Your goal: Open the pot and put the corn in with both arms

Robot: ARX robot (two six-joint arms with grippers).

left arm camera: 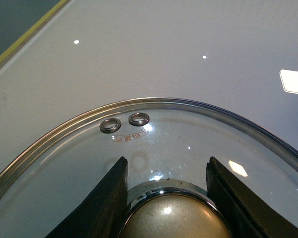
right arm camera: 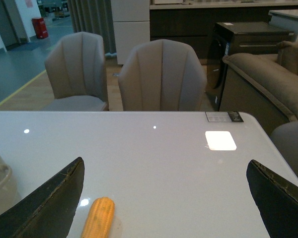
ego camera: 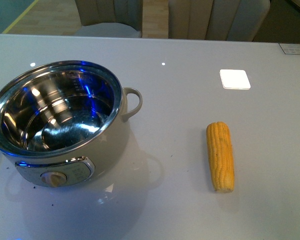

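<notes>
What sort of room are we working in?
Probably a home-style dining and lounge area, or a showroom: a glossy white table, upholstered chairs behind it, and a sofa beyond.

Mouth of the pot (ego camera: 112, 145) is uncovered and reachable from above, the lid (left arm camera: 198, 129) being held by the left gripper (left arm camera: 167, 161). Bare desk (ego camera: 190, 210) is seen between pot and corn (ego camera: 220, 156) and all round the corn.

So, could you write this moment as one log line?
pot: open, empty | corn: lying on table, right of pot | left gripper: shut on glass lid | right gripper: open, empty
</notes>
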